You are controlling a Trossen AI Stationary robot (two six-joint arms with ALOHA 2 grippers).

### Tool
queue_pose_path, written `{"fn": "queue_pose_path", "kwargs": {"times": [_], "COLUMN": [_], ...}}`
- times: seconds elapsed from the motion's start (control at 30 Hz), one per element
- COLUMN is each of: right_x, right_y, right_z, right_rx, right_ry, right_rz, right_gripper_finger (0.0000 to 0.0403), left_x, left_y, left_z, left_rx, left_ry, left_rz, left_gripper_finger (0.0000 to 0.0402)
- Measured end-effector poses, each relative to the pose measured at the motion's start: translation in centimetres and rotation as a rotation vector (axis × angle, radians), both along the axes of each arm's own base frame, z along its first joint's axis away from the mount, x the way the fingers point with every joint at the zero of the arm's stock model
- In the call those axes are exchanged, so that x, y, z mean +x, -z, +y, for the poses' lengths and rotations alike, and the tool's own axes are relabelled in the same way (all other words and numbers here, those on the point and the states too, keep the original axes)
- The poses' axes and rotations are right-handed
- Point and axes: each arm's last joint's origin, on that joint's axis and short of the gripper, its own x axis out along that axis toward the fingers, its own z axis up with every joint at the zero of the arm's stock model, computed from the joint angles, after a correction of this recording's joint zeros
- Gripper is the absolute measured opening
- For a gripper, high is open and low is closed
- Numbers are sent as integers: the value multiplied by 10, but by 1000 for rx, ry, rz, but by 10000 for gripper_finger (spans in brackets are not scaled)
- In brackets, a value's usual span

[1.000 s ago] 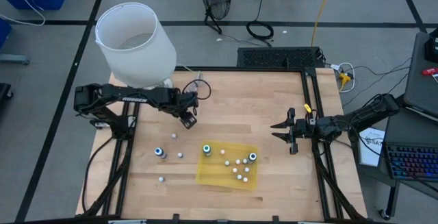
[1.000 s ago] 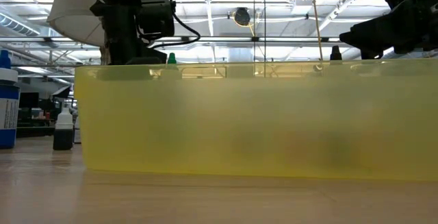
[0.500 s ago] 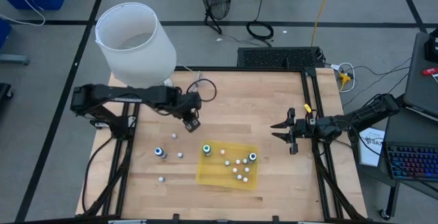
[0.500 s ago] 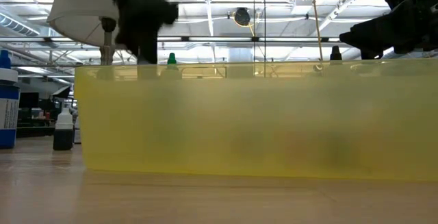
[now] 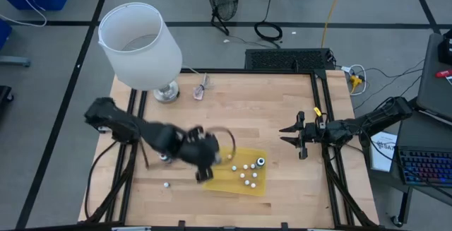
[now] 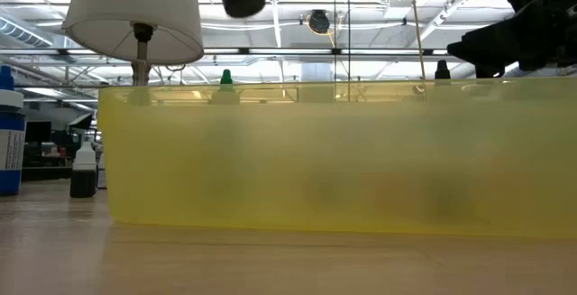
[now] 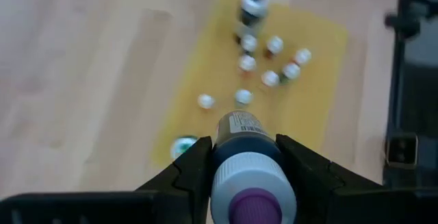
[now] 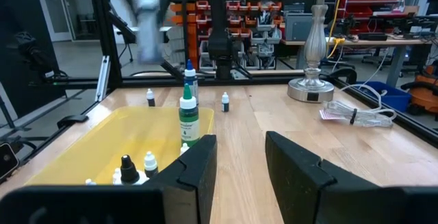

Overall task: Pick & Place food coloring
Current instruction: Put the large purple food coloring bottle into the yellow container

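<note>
Left pincer [image 7: 248, 157] pinching a dark food coloring bottle [image 7: 245, 138] with a pale cap, seen close in the left wrist view; in the high view [image 5: 205, 162], hovering at lower centre, over the left edge of the yellow tray [image 5: 261, 186]. Bottle held above the tray, apart from the surface [image 5: 254, 111]. Several small whitish bottles [image 5: 246, 175] lying inside the tray, plus one dark bottle [image 5: 260, 162] near its upper right corner. One more small bottle [image 5: 166, 184] left out on the wood at lower left. Right pincer [image 5: 292, 136] spread and empty, resting right of centre, well apart from the tray. White lamp [image 5: 138, 44] standing at upper left, a clear pinkish object [image 5: 200, 92] just beside its base.
</note>
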Motion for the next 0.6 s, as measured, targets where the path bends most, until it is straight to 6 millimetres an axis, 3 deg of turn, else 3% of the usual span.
{"fn": "queue_pose_path", "kwargs": {"times": [0.2,0.43,0.6], "right_x": [0,0,0], "right_y": [0,0,0], "right_z": [0,0,0], "right_rx": [0,0,0], "right_ry": [0,0,0], "right_rz": [0,1,1], "right_gripper_finger": [114,114,114], "left_x": [21,36,39], "left_y": [48,93,108], "left_z": [-38,-56,-63], "left_rx": [65,31,-6], "left_ry": [31,-22,-30], "left_rz": [192,319,366], "left_gripper_finger": [142,142,142]}}
